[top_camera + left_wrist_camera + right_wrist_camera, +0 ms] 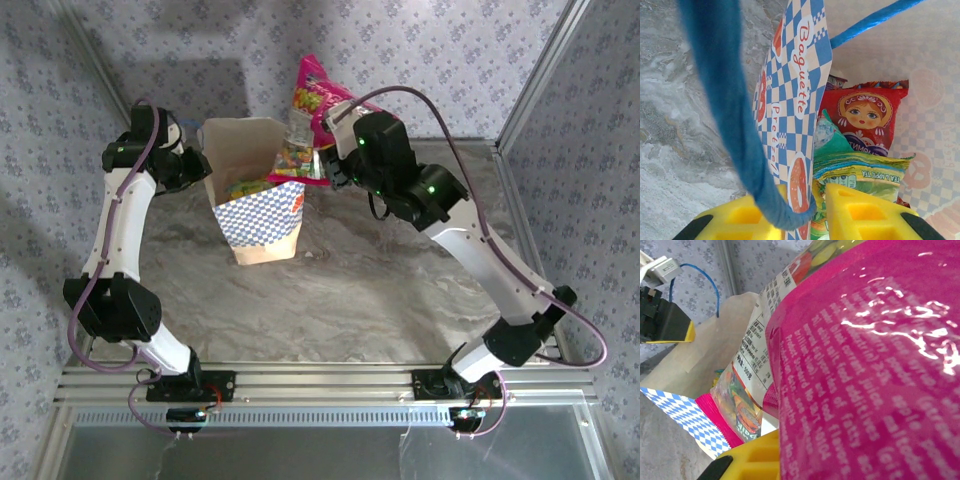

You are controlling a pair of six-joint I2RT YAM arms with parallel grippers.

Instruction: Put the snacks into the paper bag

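Left gripper (807,212) is part open astride a wall of the paper bag (258,225), beside a blue cord handle (725,100), propping it open. Inside, a red packet (862,117) and a green packet (860,172) already lie stacked; any beneath are hidden. Right gripper (335,165) is closed on the magenta packet (310,100), its lower end at the bag's mouth, perhaps the last one left.

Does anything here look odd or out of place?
Only the pink packet: it sticks up, tilted over the paper bag rim, clamped in the right end effector, not yet inside. Nothing looks spilled or torn.
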